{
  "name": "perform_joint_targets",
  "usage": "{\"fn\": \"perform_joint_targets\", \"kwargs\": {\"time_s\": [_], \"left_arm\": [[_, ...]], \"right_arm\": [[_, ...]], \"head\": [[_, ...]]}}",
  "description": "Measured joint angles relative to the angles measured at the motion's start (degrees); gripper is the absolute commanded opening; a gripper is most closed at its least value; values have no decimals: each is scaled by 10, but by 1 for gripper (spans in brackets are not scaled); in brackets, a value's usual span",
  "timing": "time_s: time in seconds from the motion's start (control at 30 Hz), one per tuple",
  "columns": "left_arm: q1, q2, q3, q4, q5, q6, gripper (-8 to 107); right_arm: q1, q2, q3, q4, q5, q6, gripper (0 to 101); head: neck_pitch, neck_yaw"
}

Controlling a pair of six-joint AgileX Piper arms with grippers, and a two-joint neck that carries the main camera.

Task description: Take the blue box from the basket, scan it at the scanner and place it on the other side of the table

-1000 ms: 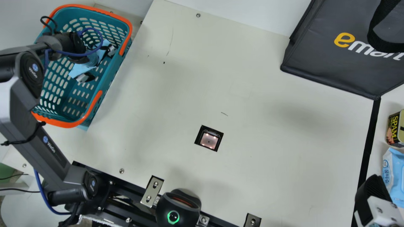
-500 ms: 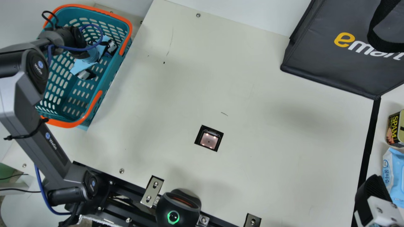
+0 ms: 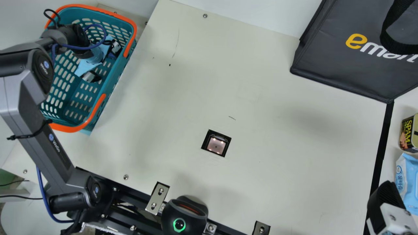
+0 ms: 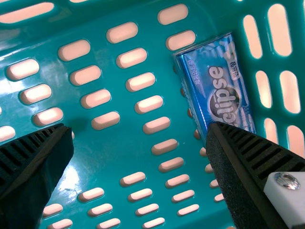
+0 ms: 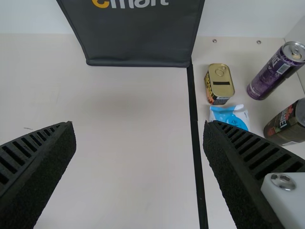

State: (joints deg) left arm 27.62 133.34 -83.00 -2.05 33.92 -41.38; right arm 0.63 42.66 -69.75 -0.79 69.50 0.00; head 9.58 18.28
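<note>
Main view: left hand [image 3: 104,63] is seen pointed down into the teal basket [image 3: 119,70], fingers spread wide. By the left wrist view, the blue box [image 4: 219,86] is located inside the basket, on its slotted floor, in a corner ahead of one fingertip. Box is partly covered by that finger in the view; whether they are touching can't be told.

Scanner window [image 3: 216,145] is seen in the main view, set into the cream table [image 3: 277,156], between the two hands and well apart from both. Right hand [image 3: 385,195] is caught at the main view's edge, near the blue pack [image 3: 408,179].

In the right wrist view the right hand is shown open. Beyond its fingertips are seen the black bag [image 5: 138,38], meat tin [image 5: 219,83], same blue pack, purple can [image 5: 274,74] and dark can [image 5: 286,124], the last four past the black strip [image 5: 195,124].
</note>
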Motion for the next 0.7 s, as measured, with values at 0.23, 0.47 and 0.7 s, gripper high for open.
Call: {"fn": "perform_joint_targets", "kwargs": {"time_s": [0.23, 0.47, 0.7], "left_arm": [[-2, 8, -15, 13, 27, -16, 90], [-2, -11, -7, 28, 82, -19, 90], [7, -37, 6, 20, 81, -17, 90]], "right_arm": [[0, 0, 0, 0, 0, 0, 95], [0, 0, 0, 0, 0, 0, 95], [0, 0, 0, 0, 0, 0, 95]], "head": [[0, 0], [0, 0], [0, 0]]}}
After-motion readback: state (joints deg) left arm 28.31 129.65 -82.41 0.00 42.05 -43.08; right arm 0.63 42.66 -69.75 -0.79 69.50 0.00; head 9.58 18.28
